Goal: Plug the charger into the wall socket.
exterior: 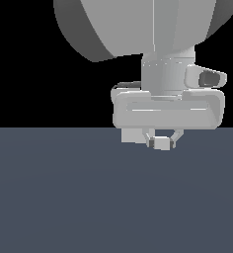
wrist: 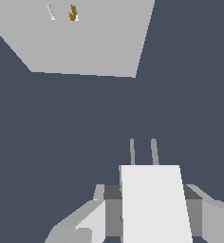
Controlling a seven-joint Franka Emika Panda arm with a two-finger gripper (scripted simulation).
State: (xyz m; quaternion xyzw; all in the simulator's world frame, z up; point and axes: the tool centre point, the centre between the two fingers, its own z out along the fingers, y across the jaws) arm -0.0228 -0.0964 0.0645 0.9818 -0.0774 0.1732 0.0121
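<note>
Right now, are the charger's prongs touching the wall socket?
Apart. The wrist view shows the charger between the fingers, its two prongs ending over bare dark floor, well short of the wall socket.

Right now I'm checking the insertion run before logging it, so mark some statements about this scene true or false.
1. The gripper holds the charger. True.
2. The charger's two prongs are already inside the wall socket. False: bare surface separates them in the wrist view.
3. The wall socket shows small marks on its face. True.
4. The charger lies loose on the floor, away from the gripper. False: it sits between the fingers.
5. The charger is bright red. False: it is light grey.
</note>
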